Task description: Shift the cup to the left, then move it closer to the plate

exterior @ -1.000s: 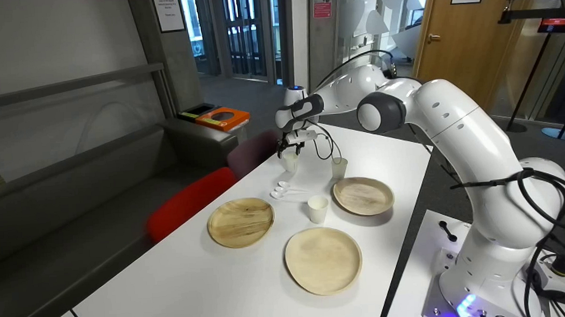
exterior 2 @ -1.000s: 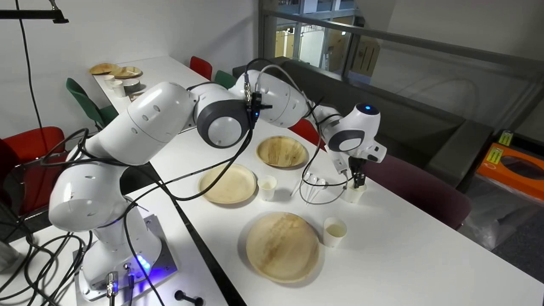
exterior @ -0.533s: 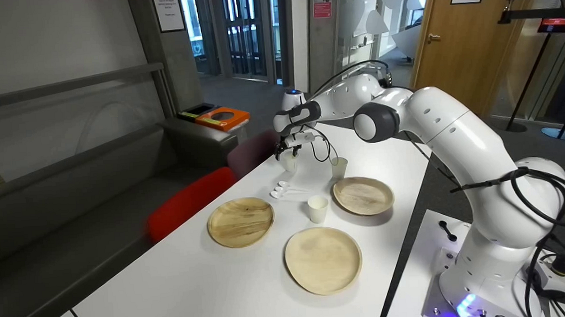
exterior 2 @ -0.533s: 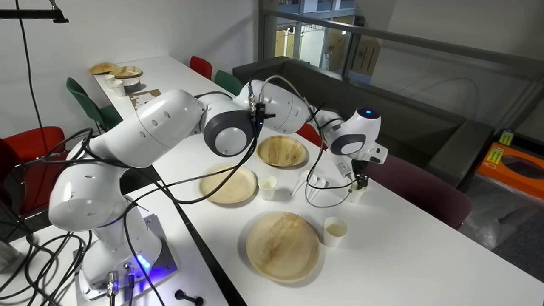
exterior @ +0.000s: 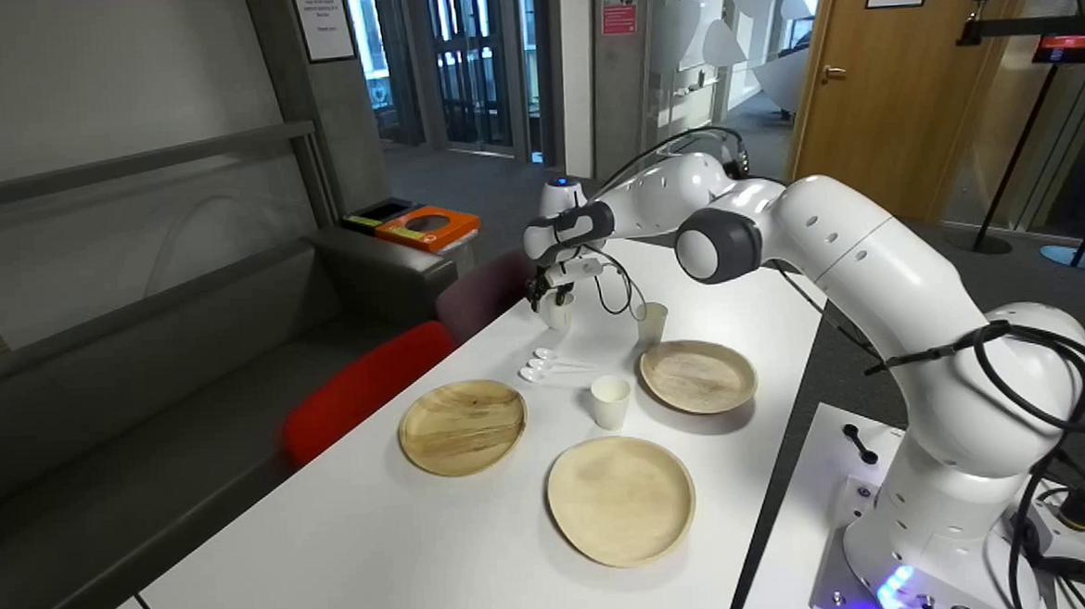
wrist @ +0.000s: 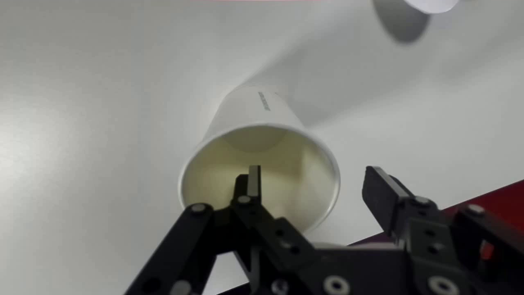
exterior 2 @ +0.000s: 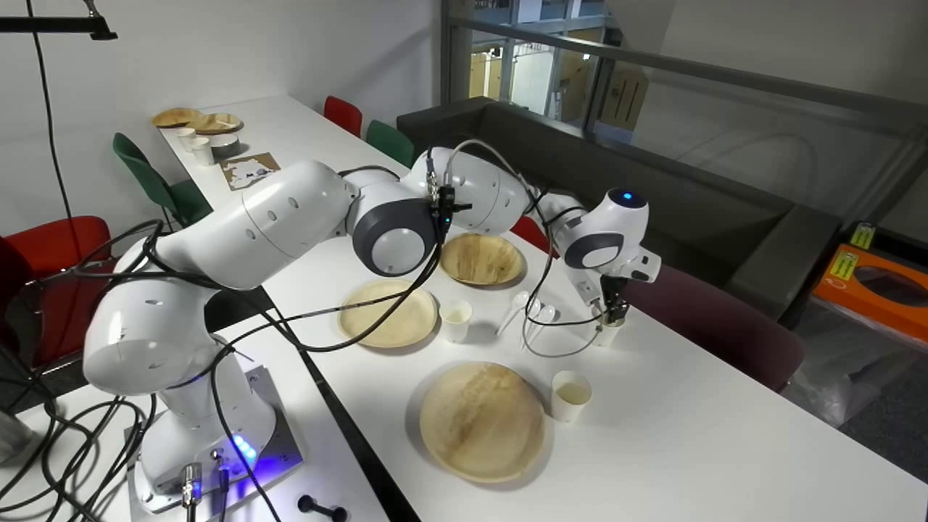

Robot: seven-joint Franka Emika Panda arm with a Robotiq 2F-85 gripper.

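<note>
By the maroon chair (exterior 2: pixel 714 326), the cup (wrist: pixel 282 164) stands upright on the table (exterior: pixel 379 554), well apart from the plate (exterior 2: pixel 482 422). The jaws gape wide, one over the cup's mouth, one outside its rim; I can't tell whether the first dips inside. A second cup (exterior 2: pixel 570 399) sits just beside the plate.

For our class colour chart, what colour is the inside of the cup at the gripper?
Pale creamy yellow; the cup shows it best in the wrist view.

White cup (wrist: pixel 280 153), black end effector (wrist: pixel 313 172)
</note>
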